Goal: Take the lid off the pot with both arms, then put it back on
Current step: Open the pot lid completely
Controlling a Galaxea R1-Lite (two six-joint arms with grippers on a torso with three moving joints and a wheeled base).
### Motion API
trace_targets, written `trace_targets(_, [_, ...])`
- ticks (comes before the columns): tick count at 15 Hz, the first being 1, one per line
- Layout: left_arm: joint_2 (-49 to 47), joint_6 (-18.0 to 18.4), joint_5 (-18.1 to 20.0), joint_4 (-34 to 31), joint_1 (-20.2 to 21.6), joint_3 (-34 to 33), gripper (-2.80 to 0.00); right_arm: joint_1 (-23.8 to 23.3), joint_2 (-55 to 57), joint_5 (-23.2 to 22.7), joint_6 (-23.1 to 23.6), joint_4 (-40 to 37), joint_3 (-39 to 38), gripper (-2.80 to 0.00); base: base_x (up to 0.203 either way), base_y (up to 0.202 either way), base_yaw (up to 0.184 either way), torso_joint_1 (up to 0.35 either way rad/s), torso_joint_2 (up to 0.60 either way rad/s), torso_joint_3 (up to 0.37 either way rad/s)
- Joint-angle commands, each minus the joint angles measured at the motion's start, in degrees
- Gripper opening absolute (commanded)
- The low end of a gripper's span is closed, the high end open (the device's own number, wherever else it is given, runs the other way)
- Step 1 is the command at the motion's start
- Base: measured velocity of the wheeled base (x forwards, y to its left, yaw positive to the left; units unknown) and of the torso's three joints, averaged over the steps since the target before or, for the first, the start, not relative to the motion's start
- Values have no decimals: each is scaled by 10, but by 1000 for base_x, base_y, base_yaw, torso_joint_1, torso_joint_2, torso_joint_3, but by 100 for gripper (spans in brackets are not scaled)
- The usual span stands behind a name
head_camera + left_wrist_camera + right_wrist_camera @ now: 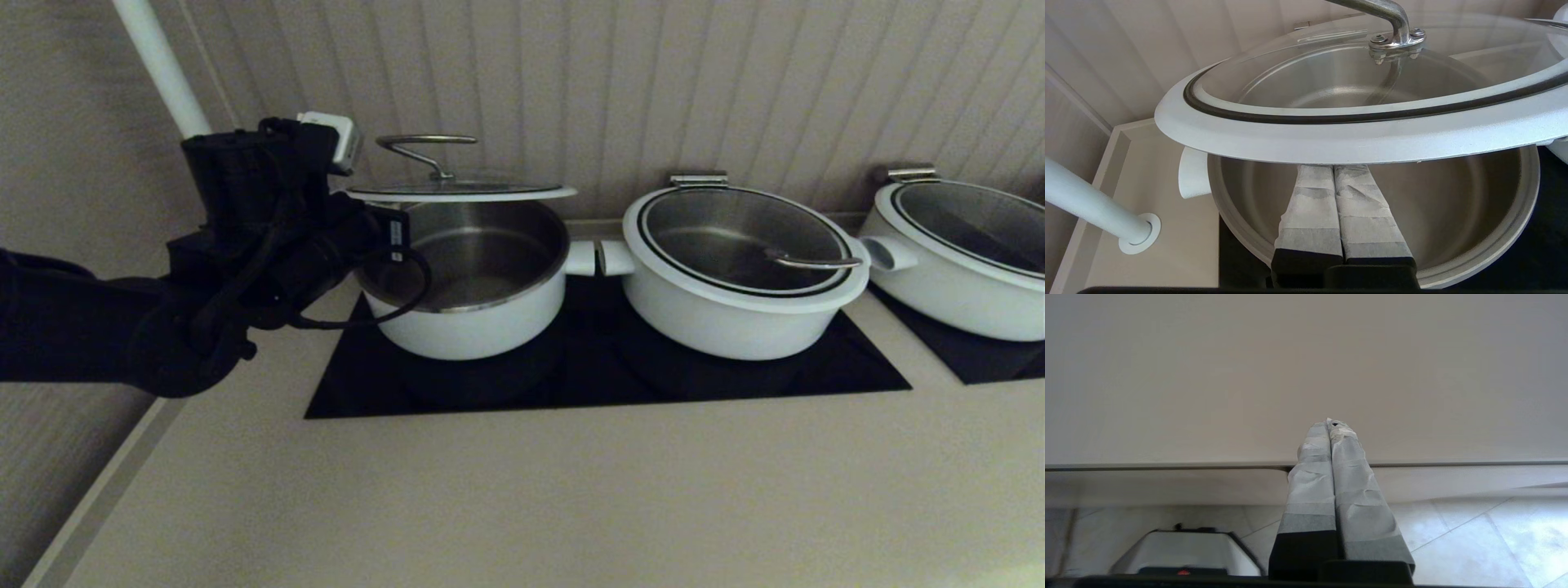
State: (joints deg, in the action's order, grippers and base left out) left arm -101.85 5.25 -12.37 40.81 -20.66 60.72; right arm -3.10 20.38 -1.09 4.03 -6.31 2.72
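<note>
Your left claw (1333,171) sits at the near-left edge of the deep, straight-sided white pot with a steel interior (469,278), its two tape-wrapped fingers (1310,208) pressed flat together with nothing between them. In the left wrist view those fingers reach forward over the pot's rim and their tips pass under the white rim of the round clear glass lid with a black inner ring and thin steel wire handle (461,189). The lid rests on top of the fingertips rather than being pinched; whether it truly touches them you cannot confirm from the angle.

In the head view you see the lid raised clear of the pot, roughly level and directly above the opening, with a gap between its white rim and the pot's steel edge. The pot itself stands on the black rectangular cooktop panel (735,380) set into the beige table (522,498), its stubby right handle almost touching the handle of the wider, shallow white pot with its own glass lid (739,273) beside it. A third white pot (963,261) stands further right on another black panel.

Your right claw (1333,425) is out of the head view. Its wrist camera shows the taped fingers closed against each other, empty, pointing at a plain beige surface, with tiled floor below.
</note>
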Motion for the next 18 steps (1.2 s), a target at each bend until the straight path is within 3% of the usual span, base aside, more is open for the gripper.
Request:
trace_targets(1, [0,0,-2,2,0,0,-280,7,-27,-19,16,-5,-2,-280,0,0,0,0,0,0])
trace_targets(8, [0,-1,-2,2,0,0,-280,23,-132,-20,15,-2,-3,-280,0,0,0,0,0,0])
trace_targets(18, [-4,0,-2,2,-1,2,-280,24,-139,-20,14,6,-5,-280,0,0,0,0,0,0])
